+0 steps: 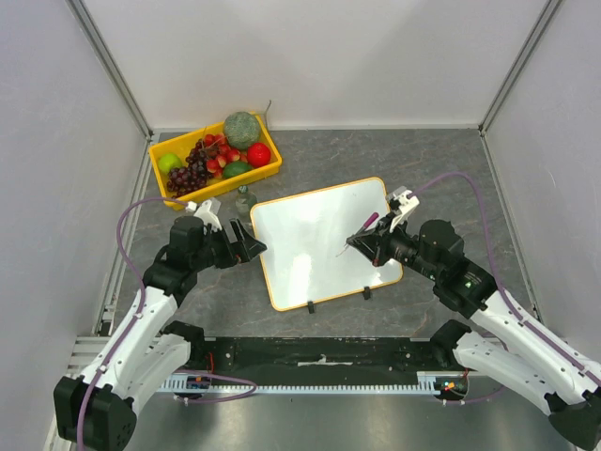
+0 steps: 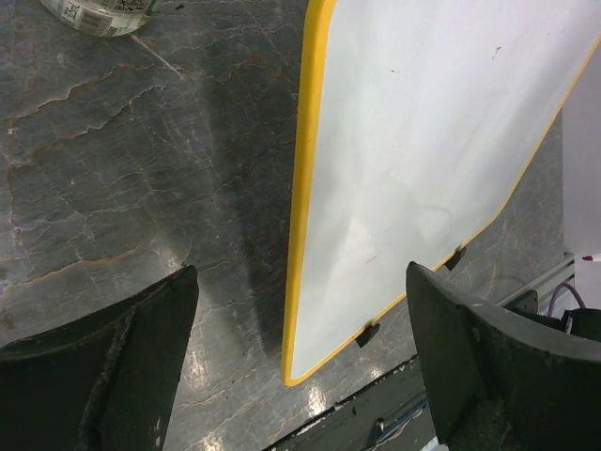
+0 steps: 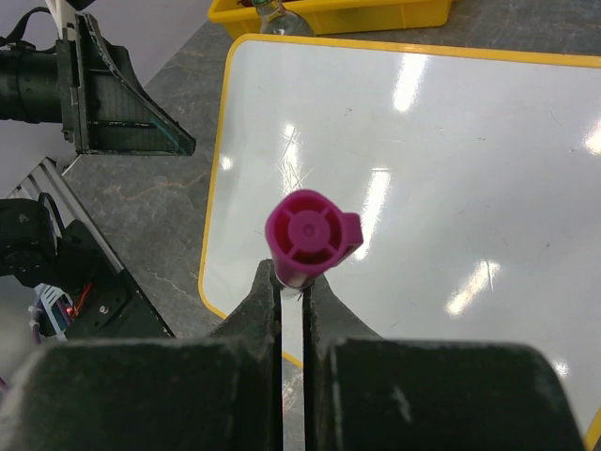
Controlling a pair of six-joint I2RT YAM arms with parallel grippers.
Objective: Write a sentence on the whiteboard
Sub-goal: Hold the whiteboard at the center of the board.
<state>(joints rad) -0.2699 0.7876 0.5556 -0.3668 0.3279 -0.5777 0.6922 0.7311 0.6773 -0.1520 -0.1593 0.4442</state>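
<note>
Seen from above, the left arm reaches forward from its base at the near left. Its elbow is bent and its left pincer [image 1: 252, 242] points right, just beside the left edge of the whiteboard [image 1: 324, 240]. This pincer is released, with its jaws spread wide and nothing between them.

The right arm comes in from the near right and angles left. Its right pincer [image 1: 362, 242] sits over the right half of the board, clenched on a pink marker [image 1: 370, 221].

The whiteboard lies flat in the middle of the grey stone-patterned table [image 1: 451, 178], turned slightly. Its two black feet [image 1: 310, 306] are on the near edge. A yellow tray of fruit [image 1: 164, 188] sits at the far left, with a clear bottle [image 1: 244, 197] between the tray and the board.

The left wrist view adds a close look down past two dark fingers [image 2: 122, 366]. The board's yellow frame [image 2: 305, 188] runs between them, over glossy white surface.

The right wrist view looks along the marker, showing its round magenta end [image 3: 308, 235] pinched between the closed jaws. The left pincer [image 3: 122, 103] is visible at the upper left.

No view shows whether the marker tip touches the board.
</note>
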